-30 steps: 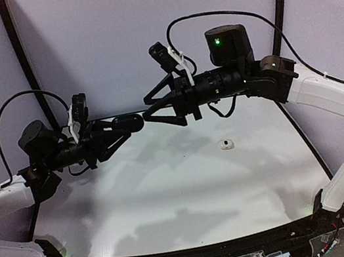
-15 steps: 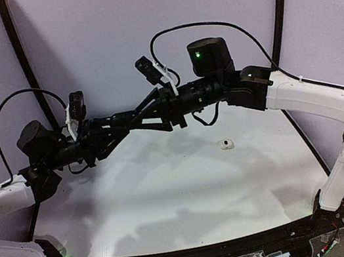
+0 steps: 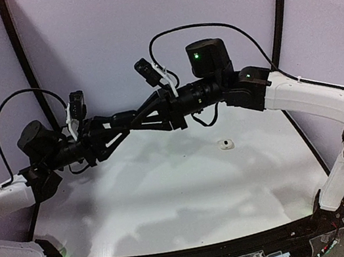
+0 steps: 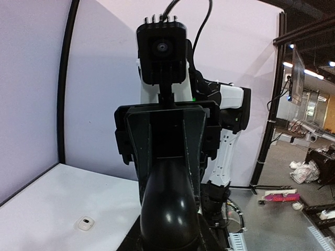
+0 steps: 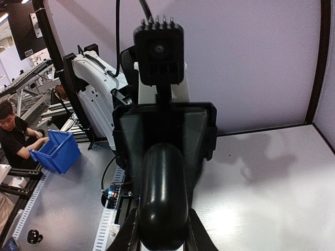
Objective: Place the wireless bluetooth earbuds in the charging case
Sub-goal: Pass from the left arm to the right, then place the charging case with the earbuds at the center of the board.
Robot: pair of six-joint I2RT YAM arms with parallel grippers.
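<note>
Left jaws are clenching one end of the black case (image 4: 168, 209), and right jaws are pressing its other end. The left gripper (image 3: 117, 121) and right gripper (image 3: 143, 115) are meeting nose to nose, holding it high above the table (image 3: 170, 195). A small white piece (image 3: 227, 144) is lying on the table, well apart; can't tell if it's an earbud.

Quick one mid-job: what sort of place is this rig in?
Probably a robotics lab or workshop: a white table boxed in by lilac backdrop panels, and beyond them black metal framing and a person at a blue bin.
</note>
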